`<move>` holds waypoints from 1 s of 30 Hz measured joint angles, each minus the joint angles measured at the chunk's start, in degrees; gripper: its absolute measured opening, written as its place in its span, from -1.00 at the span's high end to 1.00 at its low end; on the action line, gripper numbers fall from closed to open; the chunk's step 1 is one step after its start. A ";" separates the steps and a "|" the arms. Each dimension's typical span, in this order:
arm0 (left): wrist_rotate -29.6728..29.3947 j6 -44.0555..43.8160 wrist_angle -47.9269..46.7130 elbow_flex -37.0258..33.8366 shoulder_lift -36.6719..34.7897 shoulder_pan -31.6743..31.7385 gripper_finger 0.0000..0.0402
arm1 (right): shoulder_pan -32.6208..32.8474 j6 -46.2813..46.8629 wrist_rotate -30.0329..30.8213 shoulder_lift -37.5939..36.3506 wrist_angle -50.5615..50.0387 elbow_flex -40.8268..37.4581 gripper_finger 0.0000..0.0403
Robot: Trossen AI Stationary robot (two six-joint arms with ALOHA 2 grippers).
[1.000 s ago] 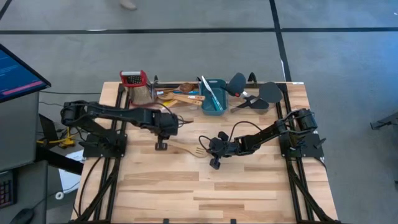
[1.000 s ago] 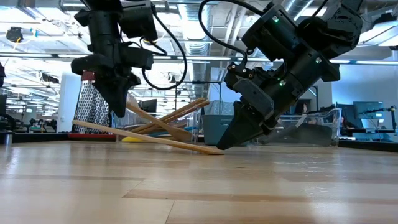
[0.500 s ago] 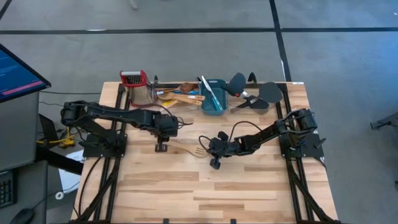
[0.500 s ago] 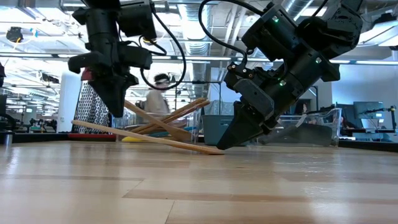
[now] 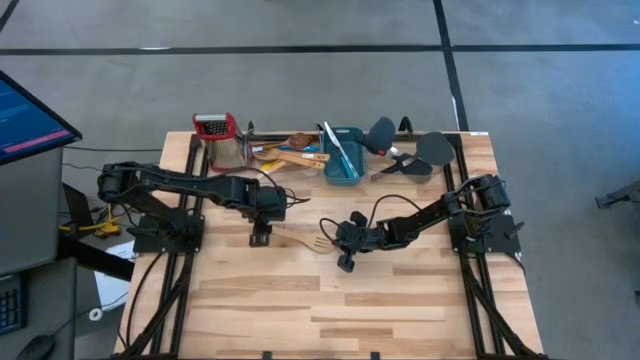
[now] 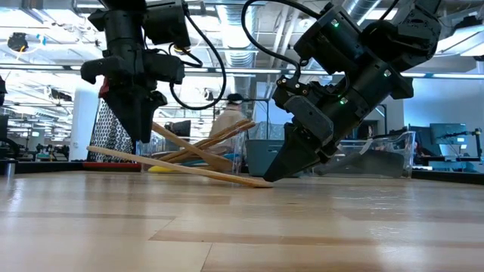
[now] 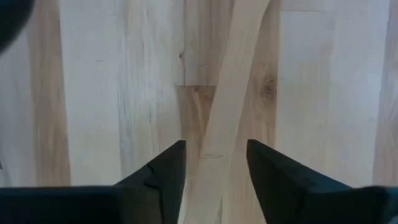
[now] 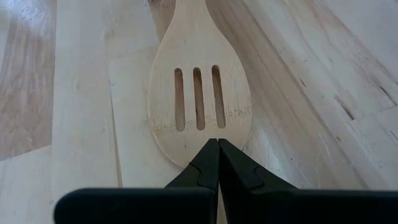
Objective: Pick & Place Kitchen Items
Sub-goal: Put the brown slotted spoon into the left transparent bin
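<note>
A pale wooden slotted spatula (image 5: 300,240) lies mid-table, its head end (image 6: 261,182) on the wood and its handle slanting up to a raised free end (image 6: 92,149). My right gripper (image 8: 217,146) is shut, its tips on the slotted head (image 8: 199,93). My left gripper (image 7: 216,163) points down over the handle (image 7: 233,93) near its raised end. It is open, with one finger on each side of the handle and a gap to each. In the low view its tips (image 6: 140,138) stand just above the handle. My right gripper presses its shut fingertips (image 8: 214,163) on the end rim of the spatula's slotted head (image 8: 193,148). The fingers slant down from the table's right side, in line with the spatula. The head end sits on the table and the handle rises toward the left.
Along the far edge stand a red-topped grater (image 5: 222,140), a heap of wooden spoons (image 5: 285,152), a teal tub (image 5: 342,157) holding utensils and black spatulas (image 5: 405,152) at the right. The table's near half (image 5: 330,310) is bare wood. A person (image 6: 227,125) shows in the room behind.
My left gripper has opened over the spatula's handle while staying in place. The spatula and my right gripper have kept still. A person has walked across the room behind the table.
</note>
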 joint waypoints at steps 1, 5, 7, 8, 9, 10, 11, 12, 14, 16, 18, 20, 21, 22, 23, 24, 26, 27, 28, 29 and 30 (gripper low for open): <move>0.11 -0.01 0.01 0.00 0.00 0.00 0.19 | 0.00 0.00 0.00 0.00 -0.01 0.00 1.00; 0.11 0.00 0.24 -0.10 0.00 0.00 0.08 | 0.00 0.02 0.00 0.00 0.00 0.00 1.00; 0.11 0.01 2.29 -1.28 0.00 0.00 0.05 | 0.00 0.02 0.00 0.00 0.00 0.00 1.00; 0.11 0.09 3.54 -2.29 0.00 0.00 0.04 | -0.01 0.02 0.00 0.00 0.00 0.00 1.00; 0.11 0.10 5.05 -3.37 0.00 0.00 0.04 | -0.02 0.02 0.00 0.00 0.00 0.00 1.00; 0.13 0.10 6.90 -4.52 0.02 0.00 0.03 | -0.02 0.02 0.00 0.00 0.00 0.00 1.00; 0.13 0.11 8.75 -5.64 0.02 0.00 0.03 | -0.02 0.02 0.00 0.00 0.00 0.00 1.00; 0.13 0.12 10.33 -6.81 0.02 0.00 0.03 | -0.02 0.02 0.00 0.00 0.00 0.00 1.00; 0.13 0.14 11.56 -8.55 0.02 0.00 0.03 | -0.02 0.02 0.00 0.00 0.00 0.00 1.00; 0.13 0.16 12.01 -9.69 0.02 0.00 0.03 | 0.00 0.04 0.00 0.00 0.00 0.00 1.00; 0.13 0.16 12.28 -11.04 0.02 0.00 0.03 | -0.02 0.04 0.00 0.00 0.00 0.00 1.00; 0.13 0.05 12.64 -12.38 0.02 0.00 0.03 | -0.08 0.07 0.00 0.00 0.00 0.00 1.00; 0.13 0.05 12.73 -12.87 0.02 0.00 0.03 | -0.10 0.07 0.01 0.00 0.00 0.00 1.00; 0.13 0.03 13.10 -13.42 0.02 0.00 0.03 | -0.19 0.07 0.00 0.00 0.00 0.00 1.00; 0.13 0.03 13.24 -13.85 0.02 0.00 0.03 | -0.28 0.07 0.00 0.00 0.00 0.00 1.00; 0.13 0.03 13.63 -14.32 0.02 0.00 0.03 | -0.26 0.07 -0.02 0.00 0.00 0.00 1.00; 0.06 0.01 14.54 -15.00 0.01 0.00 0.03 | -0.26 0.07 0.00 0.00 0.00 0.00 1.00; 0.04 0.01 14.90 -15.26 -0.05 0.00 0.04 | -0.26 0.07 0.00 0.00 0.00 0.00 1.00; 0.04 0.02 15.01 -15.35 -0.09 0.00 0.06 | -0.26 0.05 0.00 0.00 0.00 0.00 1.00; 0.00 0.02 15.15 -15.45 -0.10 0.00 0.09 | -0.26 0.07 0.00 0.00 0.00 0.01 1.00; -0.04 0.03 15.20 -15.50 -0.11 0.00 0.12 | -0.28 0.07 0.00 0.00 0.00 0.00 1.00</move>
